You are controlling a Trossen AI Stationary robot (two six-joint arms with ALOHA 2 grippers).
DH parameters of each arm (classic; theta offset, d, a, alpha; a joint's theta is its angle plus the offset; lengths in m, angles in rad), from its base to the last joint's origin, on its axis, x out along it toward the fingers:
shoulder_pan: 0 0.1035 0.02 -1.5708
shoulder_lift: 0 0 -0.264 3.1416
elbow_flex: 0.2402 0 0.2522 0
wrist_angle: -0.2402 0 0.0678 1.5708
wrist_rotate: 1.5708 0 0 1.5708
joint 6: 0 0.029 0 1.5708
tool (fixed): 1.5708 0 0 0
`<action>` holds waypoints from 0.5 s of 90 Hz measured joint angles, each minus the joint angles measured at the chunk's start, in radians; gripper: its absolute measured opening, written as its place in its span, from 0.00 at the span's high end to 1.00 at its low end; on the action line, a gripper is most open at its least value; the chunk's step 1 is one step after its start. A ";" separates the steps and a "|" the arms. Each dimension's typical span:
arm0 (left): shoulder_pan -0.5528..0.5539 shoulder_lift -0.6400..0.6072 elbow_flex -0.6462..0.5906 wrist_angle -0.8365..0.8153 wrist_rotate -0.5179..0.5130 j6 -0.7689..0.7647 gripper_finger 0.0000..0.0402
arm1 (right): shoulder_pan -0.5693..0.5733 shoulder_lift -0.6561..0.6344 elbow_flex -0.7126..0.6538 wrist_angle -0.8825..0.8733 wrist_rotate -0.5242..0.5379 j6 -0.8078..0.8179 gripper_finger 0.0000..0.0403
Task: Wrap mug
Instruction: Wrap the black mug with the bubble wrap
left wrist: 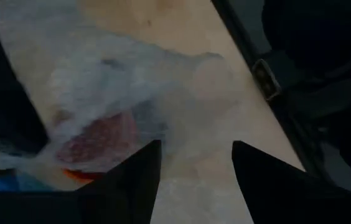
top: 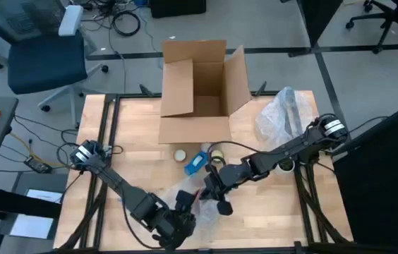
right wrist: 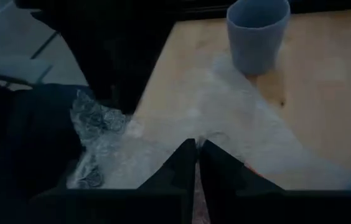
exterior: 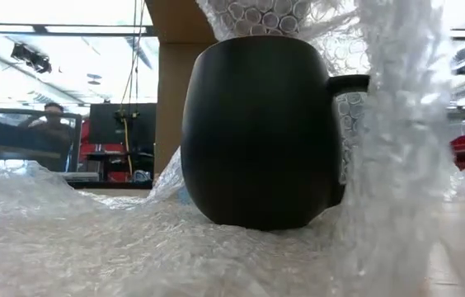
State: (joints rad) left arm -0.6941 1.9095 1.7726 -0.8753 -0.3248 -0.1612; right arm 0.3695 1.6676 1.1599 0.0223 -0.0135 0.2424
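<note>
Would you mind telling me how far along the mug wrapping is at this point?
Early to midway. Done: the black mug stands upright on the bubble wrap. In hand: the right end effector is pinched shut on a fold of wrap, part of it raised beside the handle; the left end effector hovers open over the sheet. Left: the mug's front is bare, so closing the wrap remains.

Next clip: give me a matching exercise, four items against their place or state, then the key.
Items:
1. mug
2. box
3. left gripper
4. right gripper

States:
A. fingers apart
B. open-topped, at the table's far edge
C. standing on bubble wrap
D. fingers closed on the wrap

Pairs: 1-C, 2-B, 3-A, 4-D
</note>
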 joint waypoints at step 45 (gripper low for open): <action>0.003 -0.001 0.001 0.102 -0.187 0.080 0.54 | -0.013 0.130 0.000 0.026 -0.013 0.052 1.00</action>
State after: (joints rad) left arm -0.6910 1.9083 1.7733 -0.7731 -0.5116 -0.0815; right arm 0.3569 1.7981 1.1595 0.0483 -0.0269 0.2947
